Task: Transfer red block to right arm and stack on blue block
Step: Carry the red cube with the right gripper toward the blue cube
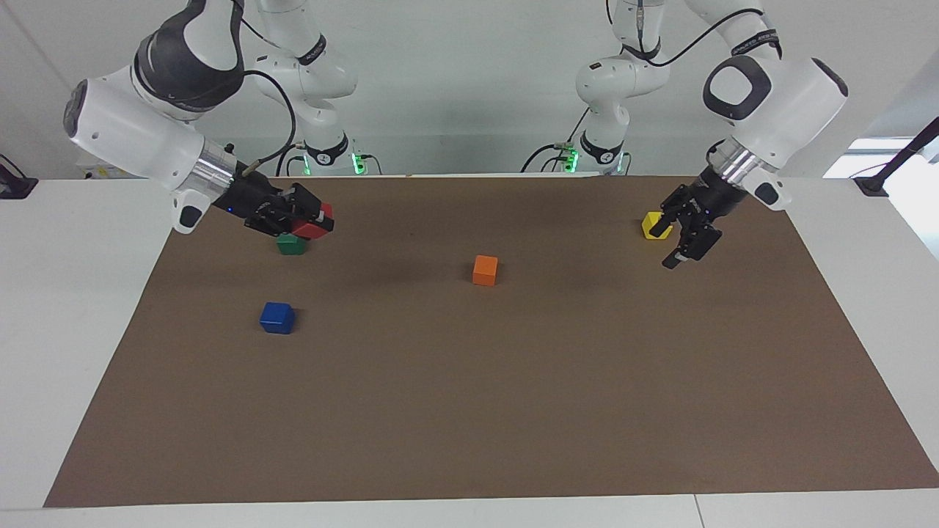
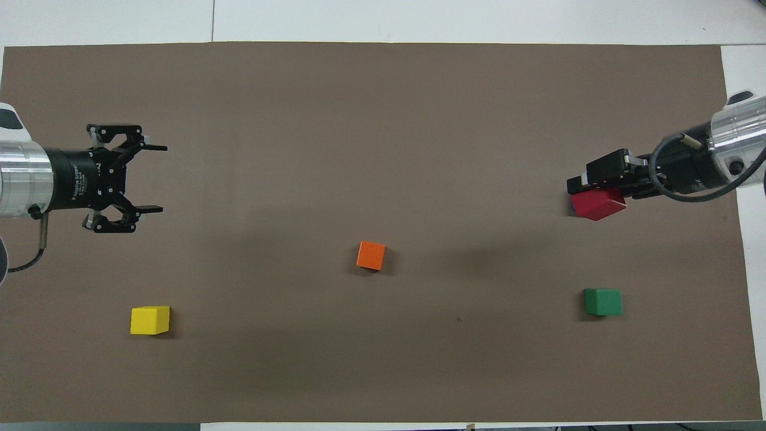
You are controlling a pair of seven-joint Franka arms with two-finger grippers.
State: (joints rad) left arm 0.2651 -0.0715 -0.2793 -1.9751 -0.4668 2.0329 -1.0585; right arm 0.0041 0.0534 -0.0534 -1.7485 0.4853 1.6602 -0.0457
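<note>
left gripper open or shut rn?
Open: the left gripper has its fingertips spread wide apart with nothing between them, up over bare mat.

White lettering runs along the black body of the left gripper (image 2: 152, 178), too small to read.
</note>
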